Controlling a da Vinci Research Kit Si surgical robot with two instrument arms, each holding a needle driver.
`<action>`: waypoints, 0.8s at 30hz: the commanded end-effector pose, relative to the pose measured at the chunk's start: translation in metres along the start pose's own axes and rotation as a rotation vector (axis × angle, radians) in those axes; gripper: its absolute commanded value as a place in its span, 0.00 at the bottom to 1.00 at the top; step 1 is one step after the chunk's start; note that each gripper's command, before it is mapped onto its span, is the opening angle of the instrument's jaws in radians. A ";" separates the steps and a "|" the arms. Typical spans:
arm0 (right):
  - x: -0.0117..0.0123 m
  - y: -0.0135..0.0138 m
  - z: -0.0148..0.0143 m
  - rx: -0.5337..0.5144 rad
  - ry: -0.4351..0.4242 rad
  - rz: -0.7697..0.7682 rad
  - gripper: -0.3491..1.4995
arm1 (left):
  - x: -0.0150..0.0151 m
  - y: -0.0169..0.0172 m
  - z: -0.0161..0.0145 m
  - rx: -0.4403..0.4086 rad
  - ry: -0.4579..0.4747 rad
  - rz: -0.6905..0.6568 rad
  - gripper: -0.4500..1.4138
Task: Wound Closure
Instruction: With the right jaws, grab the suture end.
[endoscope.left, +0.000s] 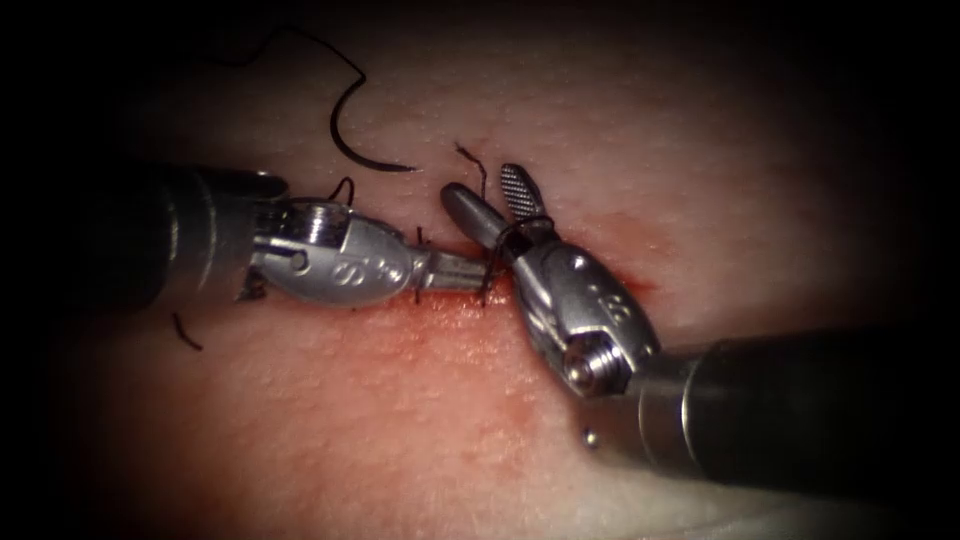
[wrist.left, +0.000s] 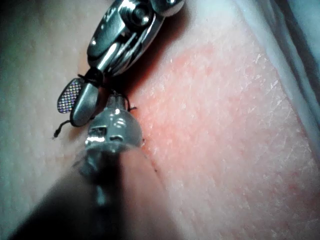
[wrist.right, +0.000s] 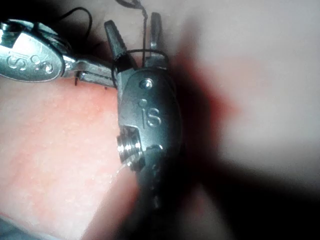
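Overhead, needle (endoscope.left: 350, 120) lies free; left gripper (endoscope.left: 470, 272) pinches thread (endoscope.left: 487, 262), right gripper (endoscope.left: 490, 195) spread, looped.

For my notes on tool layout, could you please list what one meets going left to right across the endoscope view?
Left tool's shaft → curved needle lying free on the tissue → left tool, jaws shut → right tool, jaws open with thread looped round them → right tool's shaft.
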 end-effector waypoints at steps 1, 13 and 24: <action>-0.0009 -0.0004 0.0010 0.008 -0.010 -0.001 0.49 | -0.0002 -0.0005 0.0005 -0.001 0.003 0.000 0.00; -0.0010 -0.0005 0.0027 0.015 -0.033 -0.015 0.20 | -0.0005 -0.0005 0.0005 -0.002 0.004 0.001 0.00; -0.0015 -0.0001 0.0003 0.023 -0.054 -0.032 0.00 | -0.0022 -0.0023 -0.0018 0.006 0.007 -0.011 0.00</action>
